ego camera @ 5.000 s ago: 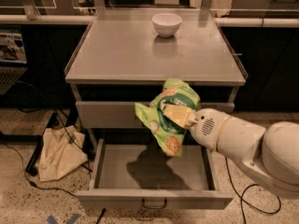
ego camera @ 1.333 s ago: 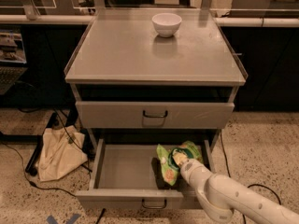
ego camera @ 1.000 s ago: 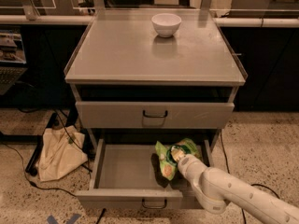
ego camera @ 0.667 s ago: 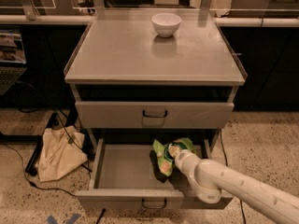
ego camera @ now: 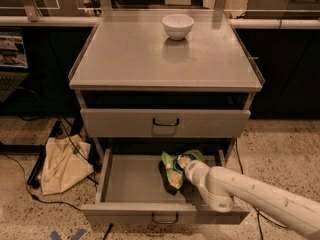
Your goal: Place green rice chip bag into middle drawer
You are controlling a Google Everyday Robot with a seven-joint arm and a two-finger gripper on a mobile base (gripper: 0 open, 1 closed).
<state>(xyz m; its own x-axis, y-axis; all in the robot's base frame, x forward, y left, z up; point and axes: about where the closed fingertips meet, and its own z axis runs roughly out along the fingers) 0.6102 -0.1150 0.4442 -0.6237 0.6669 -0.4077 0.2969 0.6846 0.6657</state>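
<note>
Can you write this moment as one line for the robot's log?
step: place | gripper: at green rice chip bag, inside open middle drawer | bag: down in drawer

white bowl sitting by the back edge of the grey surface, plus a tan bag slumped on the floor off its left edge
</note>
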